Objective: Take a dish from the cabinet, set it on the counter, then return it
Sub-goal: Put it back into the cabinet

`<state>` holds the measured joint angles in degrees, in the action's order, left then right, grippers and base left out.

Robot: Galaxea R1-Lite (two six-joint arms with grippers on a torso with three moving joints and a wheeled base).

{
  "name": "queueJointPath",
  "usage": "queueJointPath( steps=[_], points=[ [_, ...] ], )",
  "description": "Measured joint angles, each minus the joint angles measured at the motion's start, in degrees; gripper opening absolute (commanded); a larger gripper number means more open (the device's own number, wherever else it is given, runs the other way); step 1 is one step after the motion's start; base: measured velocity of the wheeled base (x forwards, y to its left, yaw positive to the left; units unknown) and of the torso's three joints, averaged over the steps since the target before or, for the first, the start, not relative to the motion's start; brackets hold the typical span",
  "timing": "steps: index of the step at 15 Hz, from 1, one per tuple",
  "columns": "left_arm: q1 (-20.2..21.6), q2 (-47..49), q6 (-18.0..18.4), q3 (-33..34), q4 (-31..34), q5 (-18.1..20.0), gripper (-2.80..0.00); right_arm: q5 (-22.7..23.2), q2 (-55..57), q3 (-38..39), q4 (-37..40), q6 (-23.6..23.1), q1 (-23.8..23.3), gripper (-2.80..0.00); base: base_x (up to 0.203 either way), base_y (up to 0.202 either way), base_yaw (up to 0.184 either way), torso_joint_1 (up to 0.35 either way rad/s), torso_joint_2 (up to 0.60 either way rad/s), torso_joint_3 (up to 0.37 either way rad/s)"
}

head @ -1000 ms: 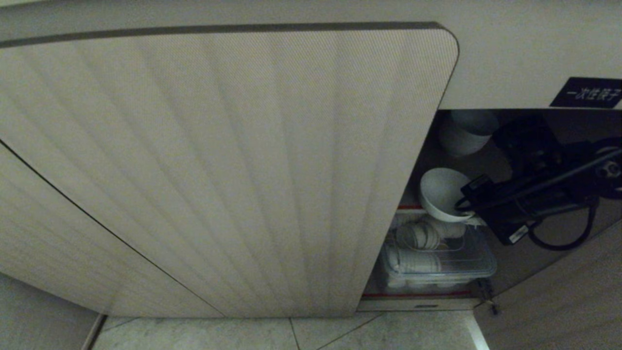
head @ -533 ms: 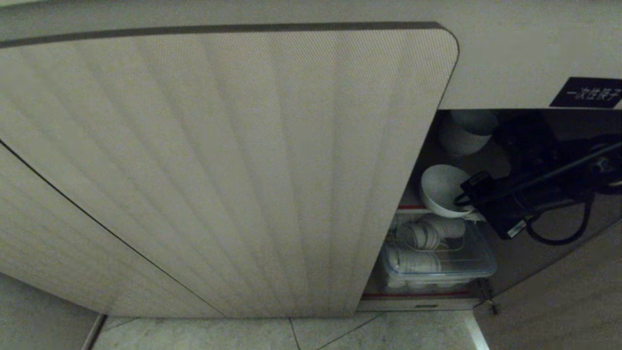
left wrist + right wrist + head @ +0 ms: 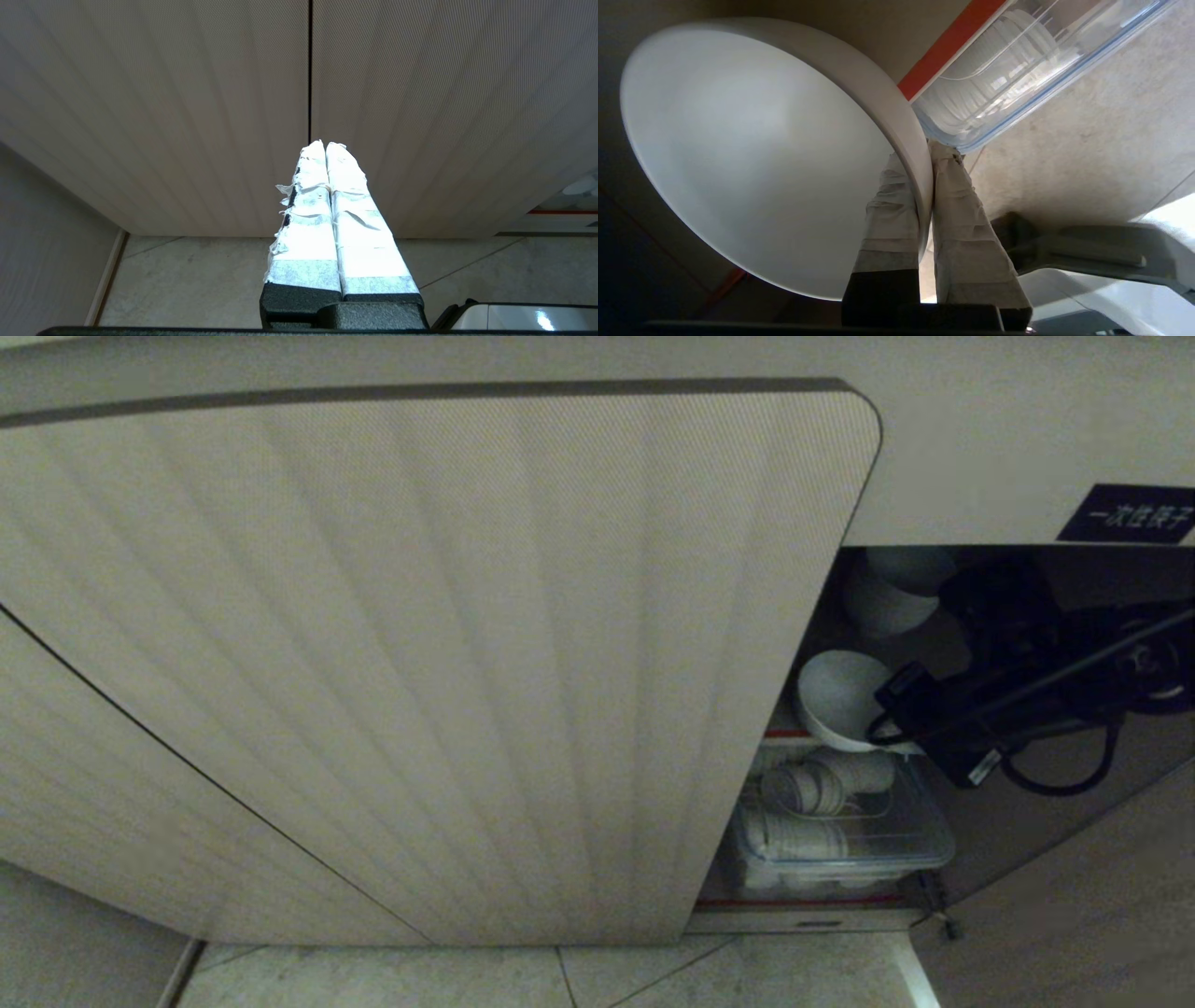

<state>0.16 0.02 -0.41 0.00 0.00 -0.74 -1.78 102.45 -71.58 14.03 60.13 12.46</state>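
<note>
I hold the right pincer point(image 3: 924, 154) clamped on the rim of the small round white ceramic bowl point(image 3: 836, 695) inside the beige ribbed cabinet point(image 3: 448, 653), above its red-edged shelf point(image 3: 789, 734). Thin rim grip: tilting could slip it against the door. Left pincer point(image 3: 325, 145) is closed, parked.

Smooth white ceramic dish point(image 3: 752, 149), ribbed matt cabinet point(image 3: 448, 653) door, clear glossy plastic tub point(image 3: 1017, 70)
</note>
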Motion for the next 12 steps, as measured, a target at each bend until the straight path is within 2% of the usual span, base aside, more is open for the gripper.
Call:
queueJointPath(
  steps=[6, 12],
  points=[
    [0.0, 0.0, 0.0, 0.0, 0.0, 0.0, -2.80, 1.7, 0.8, -0.4, -1.6, -0.2, -0.3, -2.80, 0.000, 0.000, 0.000, 0.000, 0.00, 0.000],
    [0.0, 0.0, 0.0, 0.0, 0.0, 0.0, -2.80, 1.8, 2.1, -4.3, 2.6, 1.1, -0.9, -2.80, 0.000, 0.000, 0.000, 0.000, 0.00, 0.000]
  ],
)
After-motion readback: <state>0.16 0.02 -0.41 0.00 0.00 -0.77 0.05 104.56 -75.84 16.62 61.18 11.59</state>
